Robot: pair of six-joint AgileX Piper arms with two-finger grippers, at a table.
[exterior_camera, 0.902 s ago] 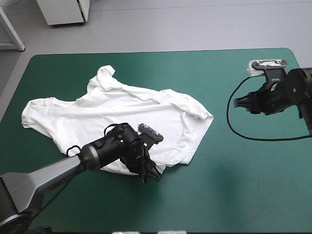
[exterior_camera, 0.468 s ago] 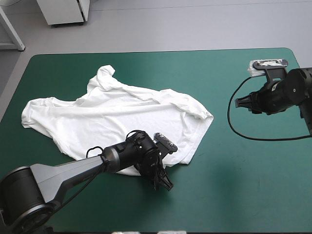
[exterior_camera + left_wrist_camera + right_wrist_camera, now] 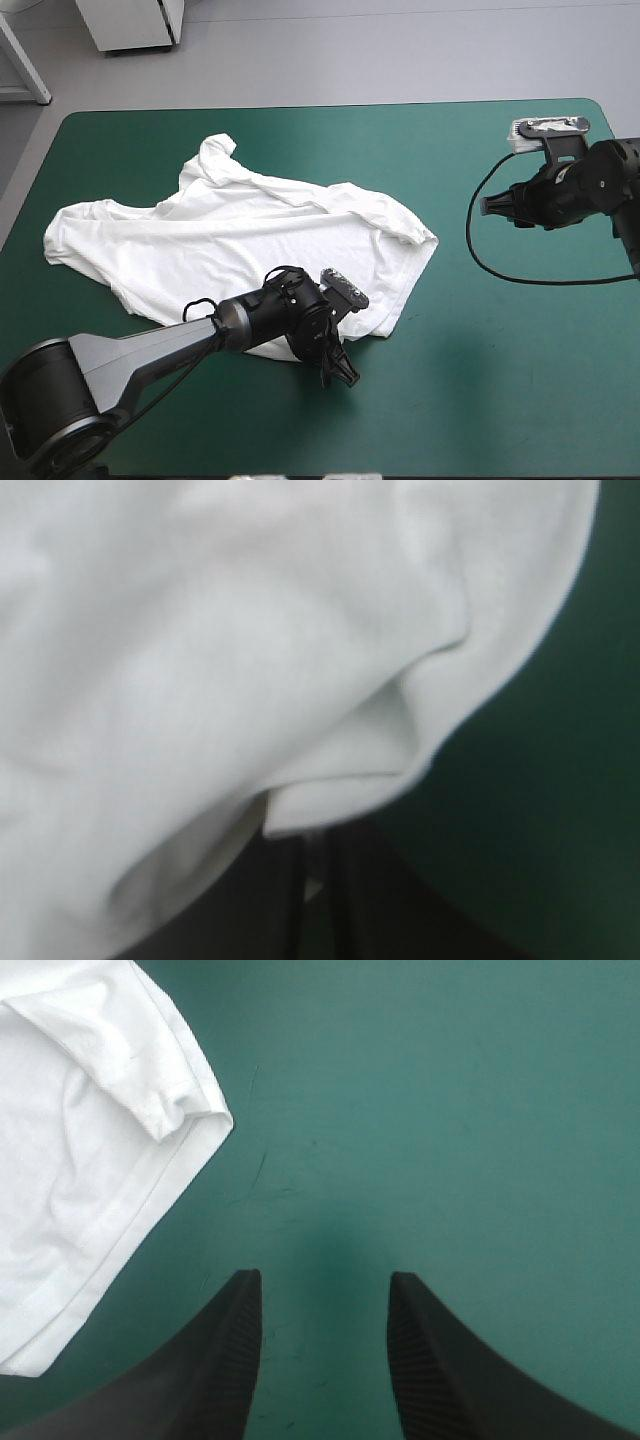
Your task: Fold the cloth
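Between the black fingers of the left hand (image 3: 340, 375): the near hem of the white short-sleeved fabric T-shirt (image 3: 250, 235), pinched tight. Spread wide yet rumpled over the teal-green counter (image 3: 500, 400), with a ridge of creases along its far edge. Well apart, hovering released over bare cover: the right hand (image 3: 487, 210), shirt corner just ahead and aside. Judged barely begun: 0 folds made, only a grip taken, all folding left.
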